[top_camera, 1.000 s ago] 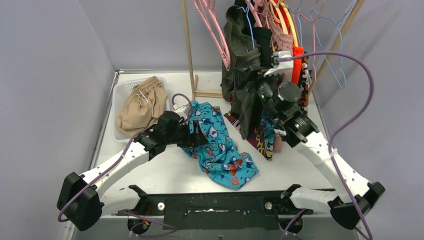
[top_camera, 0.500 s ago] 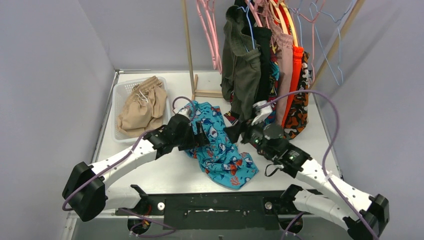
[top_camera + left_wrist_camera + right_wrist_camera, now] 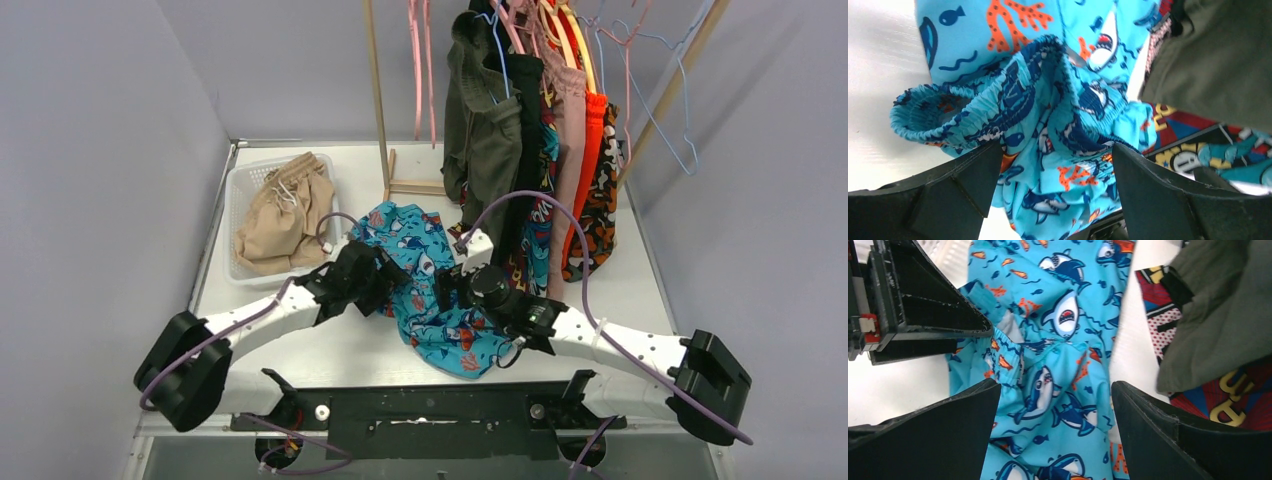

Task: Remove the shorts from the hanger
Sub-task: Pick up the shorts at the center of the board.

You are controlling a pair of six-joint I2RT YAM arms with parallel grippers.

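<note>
Since a second ago, the right arm has been brought down from the hanging garments to the table (image 3: 625, 290), and the left arm has been drawn slightly nearer. The left gripper (image 3: 388, 275) and the right gripper (image 3: 446, 286) are now set low on either side of the teal shark-print shorts (image 3: 452, 338). Both grippers are seen with their fingers spread wide, and nothing is clamped in either.

The shark-print shorts are left off any hanger, crumpled on the table near the middle. Their gathered elastic waistband (image 3: 973, 107) is seen bunched between the left gripper's fingers in the left wrist view, without being pinched.

Tan shorts (image 3: 285, 210) are piled in the white basket (image 3: 232, 190) at the far left. On the wooden rack (image 3: 377, 90) at the far right, six pairs are hung in a row. From left to right these are the olive green shorts (image 3: 485, 140), black shorts (image 3: 528, 90), comic-print shorts (image 3: 538, 232), dusty pink shorts (image 3: 570, 150), orange shorts (image 3: 594, 140) and, at the right end, orange-black patterned shorts. Bare pink hangers (image 3: 420, 60) are hung at the left of the rail.
</note>
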